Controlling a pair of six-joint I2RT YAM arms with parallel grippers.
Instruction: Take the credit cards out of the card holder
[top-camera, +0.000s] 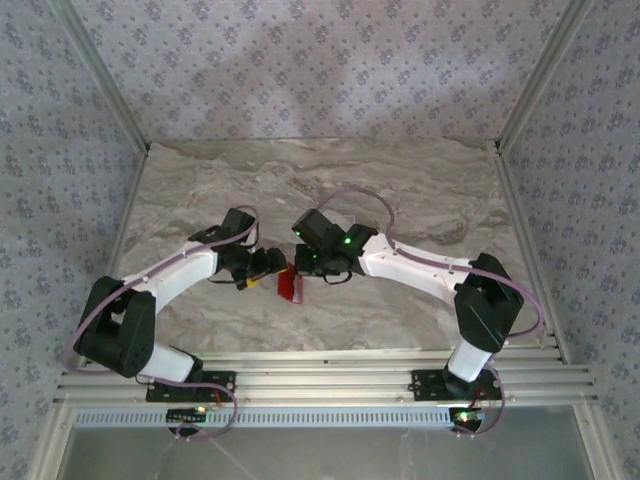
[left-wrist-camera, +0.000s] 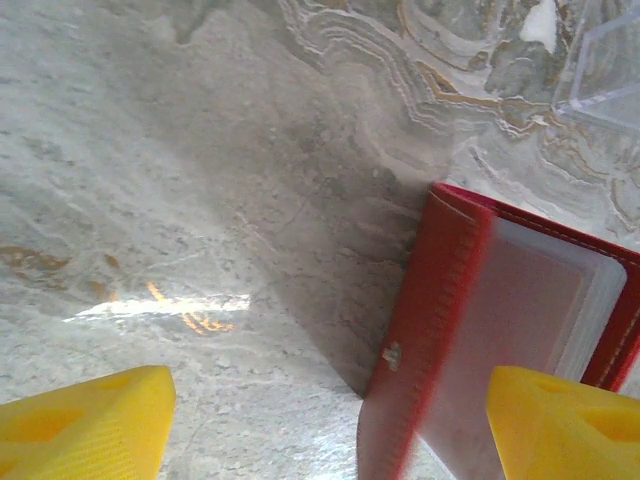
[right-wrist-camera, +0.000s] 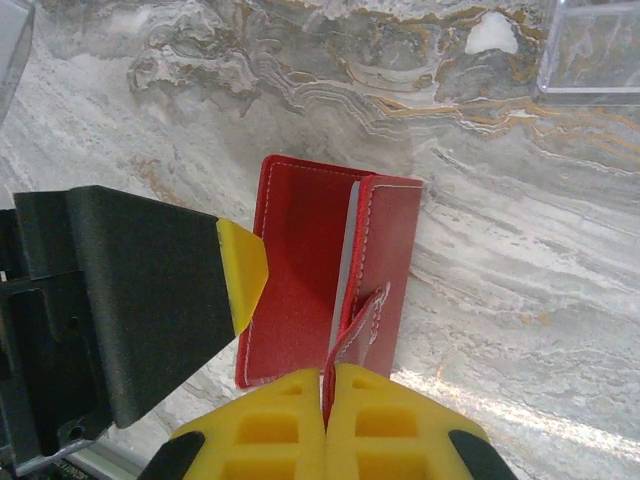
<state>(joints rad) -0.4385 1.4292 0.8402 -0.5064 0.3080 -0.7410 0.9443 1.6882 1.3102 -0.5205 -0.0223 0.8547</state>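
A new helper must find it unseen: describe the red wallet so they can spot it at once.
Look at the marble table, near its front edge where the two arms meet. The red wallet sits there, its snap tab pinched in the shut right gripper, with the open left gripper beside it. It is bright red with a pale inner panel, unlike the clear tray nearby.

A marble-patterned table (top-camera: 400, 190), grey-beige with amber veins, spreads from near to far. Floral-print wall panels (top-camera: 300, 60) close it in on the left, right and far sides. Ribbed aluminium rails (top-camera: 320, 380) run along the near edge. A clear plastic tray (right-wrist-camera: 590, 50) rests on the marble.
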